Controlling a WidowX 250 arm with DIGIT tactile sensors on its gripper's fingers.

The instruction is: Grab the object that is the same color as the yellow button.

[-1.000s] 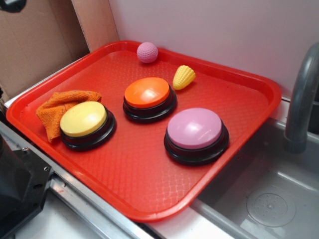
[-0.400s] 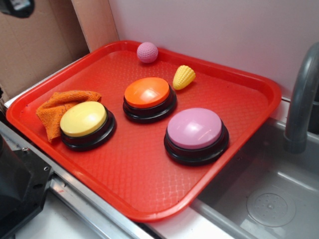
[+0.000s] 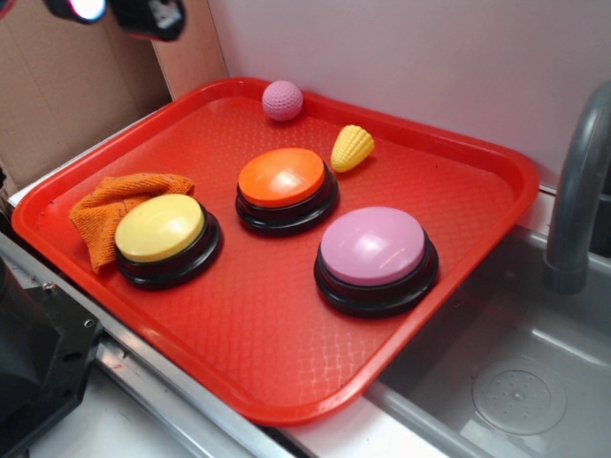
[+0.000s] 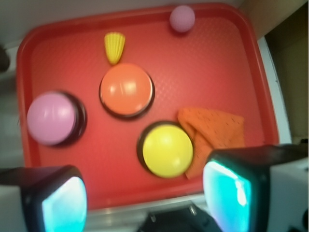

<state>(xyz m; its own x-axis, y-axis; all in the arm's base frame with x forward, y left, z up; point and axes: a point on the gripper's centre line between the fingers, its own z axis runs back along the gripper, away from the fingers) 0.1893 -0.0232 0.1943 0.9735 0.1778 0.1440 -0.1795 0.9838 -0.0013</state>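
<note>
The small yellow toy corn cob (image 3: pixel 352 148) lies on the red tray (image 3: pixel 286 363) behind the orange-topped button; the wrist view shows it (image 4: pixel 114 47) near the tray's far edge. The yellow button (image 3: pixel 160 229) stands at the tray's front left, in front of the orange cloth; it also shows in the wrist view (image 4: pixel 167 150). My gripper (image 3: pixel 124 11) hangs high above the tray's back left corner, only partly in view. In the wrist view my gripper (image 4: pixel 145 203) is open, its jaws wide apart and empty, far above the tray.
An orange-topped button (image 3: pixel 283 178) and a pink-topped button (image 3: pixel 372 246) stand on the tray. A pink dimpled ball (image 3: pixel 283 99) lies at the back. An orange cloth (image 3: pixel 115 200) is bunched at the left. A sink with a grey tap (image 3: pixel 578 191) is at the right.
My gripper has moved right and into the exterior view at the top left. The things on the tray have not moved.
</note>
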